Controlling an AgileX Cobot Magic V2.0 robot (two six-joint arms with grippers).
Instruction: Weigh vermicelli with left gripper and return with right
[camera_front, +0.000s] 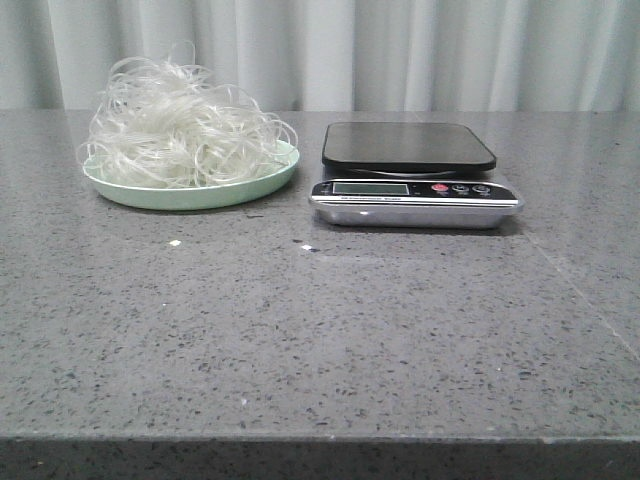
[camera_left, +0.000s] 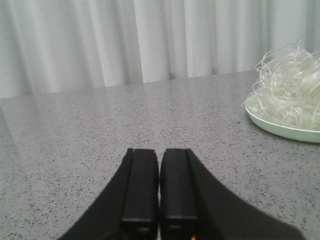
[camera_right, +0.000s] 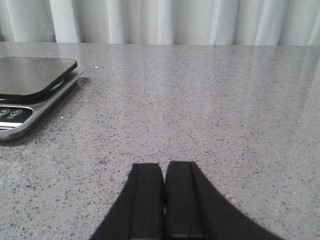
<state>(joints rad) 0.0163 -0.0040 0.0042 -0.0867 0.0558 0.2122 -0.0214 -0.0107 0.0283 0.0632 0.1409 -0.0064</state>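
On the plate (camera_front: 190, 192): vermicelli (camera_front: 180, 125), a springy tangle, likely featherlight and brittle.
Hold: pinch deep into the heap's centre.
Left gripper (camera_left: 159, 192): closed, empty.
Right gripper (camera_right: 164, 200): closed, empty.

The table (camera_front: 300, 340) is grey speckled stone, polished enough to catch a soft sheen. The vermicelli (camera_front: 175, 125) looks glassy and translucent, its thin strands shining. Under it the plate (camera_front: 200, 193) is smooth pale mint, faintly glossy. The scale (camera_front: 415, 175) has a dark, smooth, slightly reflective platform over a silvery brushed-looking base. Both the left gripper (camera_left: 159, 190) and the right gripper (camera_right: 164, 200) are matt black. Behind hangs a pale cloth curtain (camera_front: 400, 50).
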